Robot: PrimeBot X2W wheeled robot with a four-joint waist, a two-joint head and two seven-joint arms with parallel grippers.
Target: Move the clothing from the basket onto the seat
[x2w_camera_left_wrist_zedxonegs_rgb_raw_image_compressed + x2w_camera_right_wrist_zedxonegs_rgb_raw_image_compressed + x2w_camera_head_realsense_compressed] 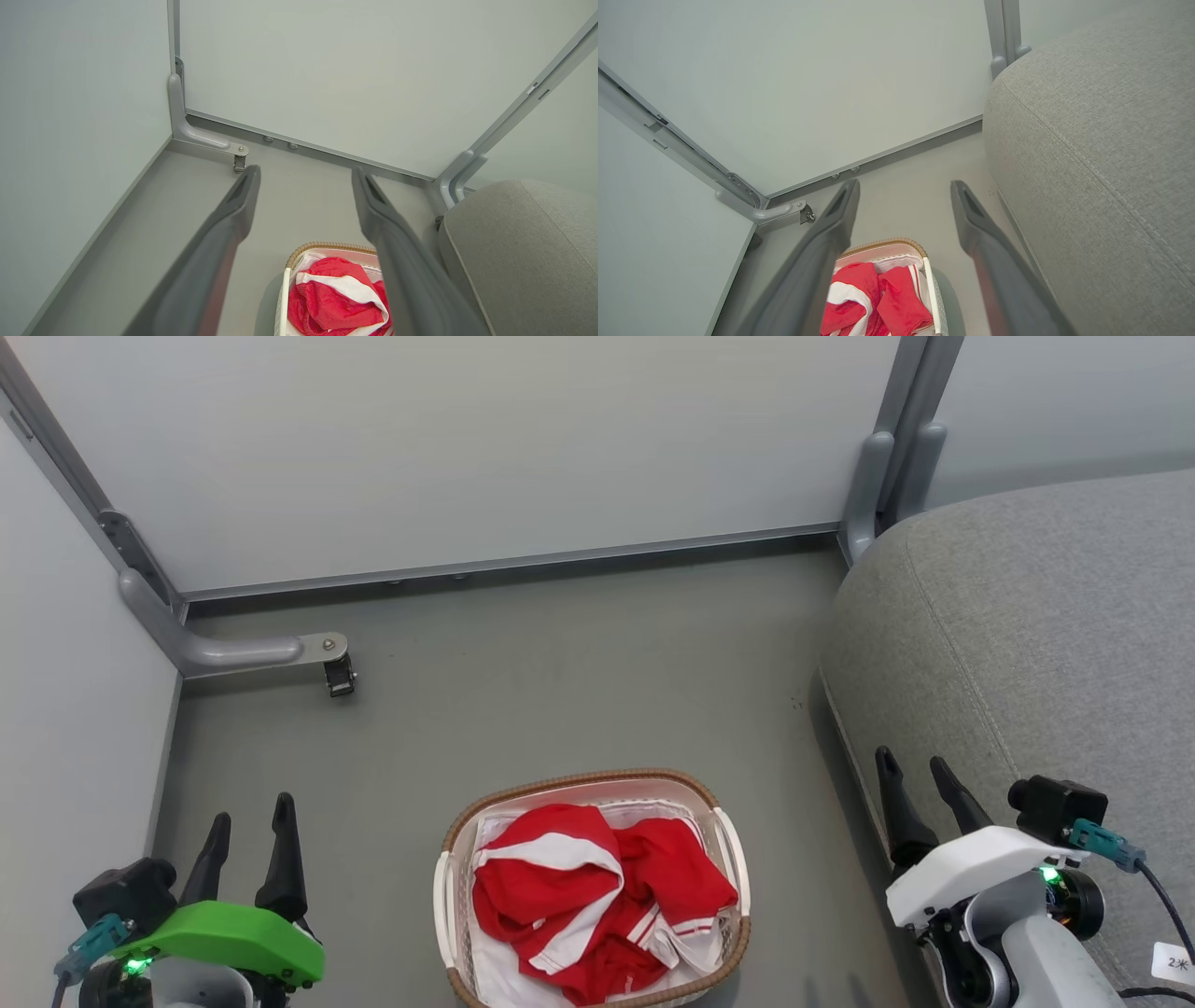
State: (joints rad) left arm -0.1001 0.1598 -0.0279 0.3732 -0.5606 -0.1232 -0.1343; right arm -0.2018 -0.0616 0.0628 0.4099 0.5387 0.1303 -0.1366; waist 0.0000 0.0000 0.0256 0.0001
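- Pale grey partition panels close off the back and left side, with a metal frame along the bottom.
- The floor is plain dull grey and smooth.
- The seat, grey woven fabric with a stitched seam, runs along the floor's right edge.
- The basket sits on the floor well off the back corner, closer to the seat than the left panel.
- The clothing is bunched up inside the basket, red with white stripes.
- Left fingers and right fingers are both spread apart holding nothing, one pair either side of the basket.
- Little caster foot near the floor's back left corner.
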